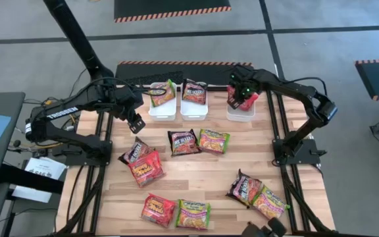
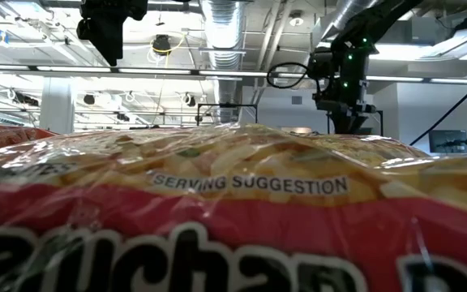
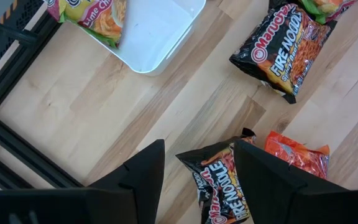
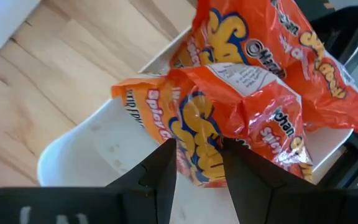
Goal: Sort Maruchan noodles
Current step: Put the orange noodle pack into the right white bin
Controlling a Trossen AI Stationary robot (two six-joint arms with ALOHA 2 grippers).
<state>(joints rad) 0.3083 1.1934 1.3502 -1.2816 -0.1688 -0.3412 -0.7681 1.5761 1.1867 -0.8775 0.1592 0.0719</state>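
Your right gripper (image 4: 197,163) is part open, empty above a red packet (image 4: 229,118) in the right tray (image 4: 104,149); left gripper (image 3: 197,174) open, empty above a black packet (image 3: 222,186).

The left arm bends inward, its end effector (image 1: 135,122) pointing down with fingers (image 3: 138,180) spread apart and nothing between them. The right arm reaches inward across its side, its end effector (image 1: 240,97) pointing down, fingers (image 4: 160,171) part open above a red packet (image 4: 229,106).
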